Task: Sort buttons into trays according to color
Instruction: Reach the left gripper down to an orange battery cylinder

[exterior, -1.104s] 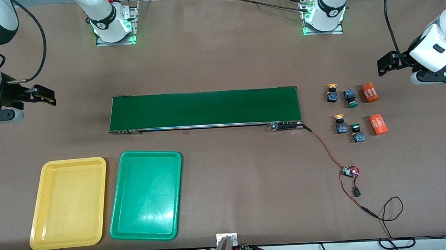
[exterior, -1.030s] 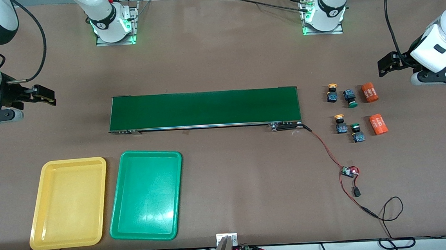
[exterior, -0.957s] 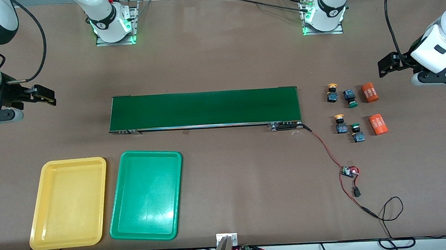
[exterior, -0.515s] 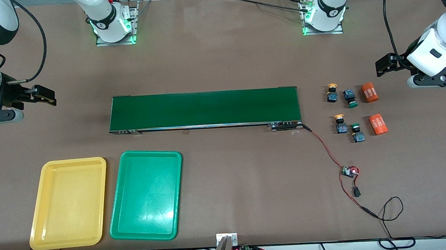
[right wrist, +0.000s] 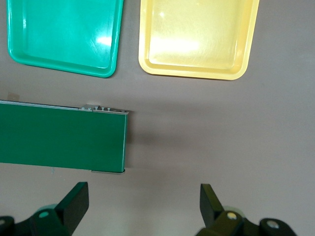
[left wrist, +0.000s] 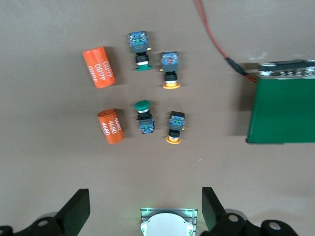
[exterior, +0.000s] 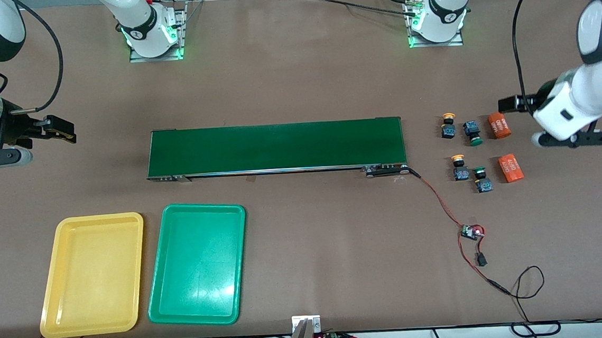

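left gripper (left wrist: pixel 142 216) – open, over table near buttons (exterior: pixel 463 151) | right gripper (right wrist: pixel 142 209) – open, waiting

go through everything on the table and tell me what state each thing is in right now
Left claw: open, empty, over the table beside the orange cylinders.
Right claw: open, empty, waiting near the conveyor belt.
Buttons: four, unsorted, lying on the table.
Yellow tray: empty.
Green tray: empty.

Brown table (exterior: pixel 295 84), conveyor belt (exterior: pixel 276 147), trays (exterior: pixel 92 273), buttons (exterior: pixel 448 126), orange cylinders (exterior: pixel 499 125)
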